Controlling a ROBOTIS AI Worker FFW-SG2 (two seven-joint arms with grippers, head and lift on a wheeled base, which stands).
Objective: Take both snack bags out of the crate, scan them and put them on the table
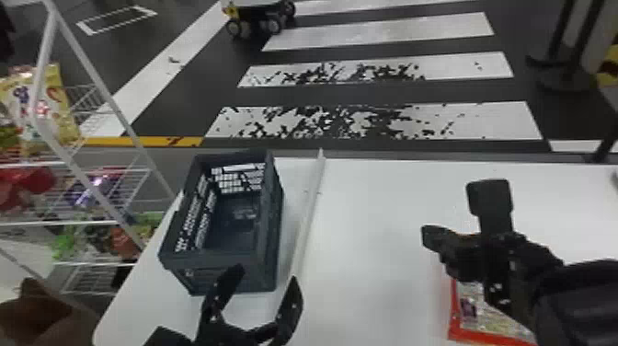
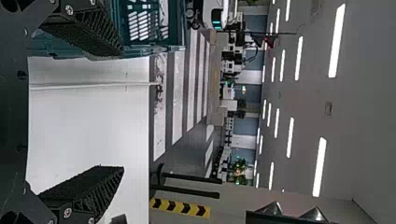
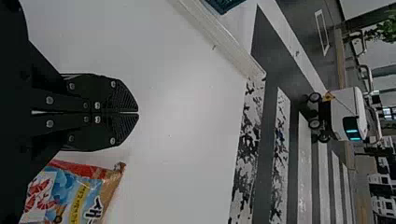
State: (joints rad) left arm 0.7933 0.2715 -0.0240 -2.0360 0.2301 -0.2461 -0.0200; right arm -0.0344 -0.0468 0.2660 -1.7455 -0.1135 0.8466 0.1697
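The unloading looks finished: the crate [image 1: 271, 248], near the tabletop's [image 1: 377, 285] left edge and reaching towards its far edge, has a bare floor. A snack bag [image 3: 70, 198] lies on the tabletop beside the right gripper [image 3: 136, 113], whose fingers are pressed together with nothing between them. The head view has a red-edged bag [image 1: 471, 322] towards the near right corner, partly under the right arm; I cannot tell whether that is the same one or the second. The left gripper [image 2: 120, 111] is in front of the crate, fingers spread and holding nothing.

Whether either bag has been scanned cannot be told (a scan leaves no mark, after all). If both are scanned and both lie at that side, I judge that only drawing the arms back is left; otherwise the scanning still needs doing.

As for labels, the bag by the right gripper has a red edge, a blue front with shrimp pictures, a yellow band with small print and large dark characters with white outlines. The red-edged bag's printing is too blurred to make out.
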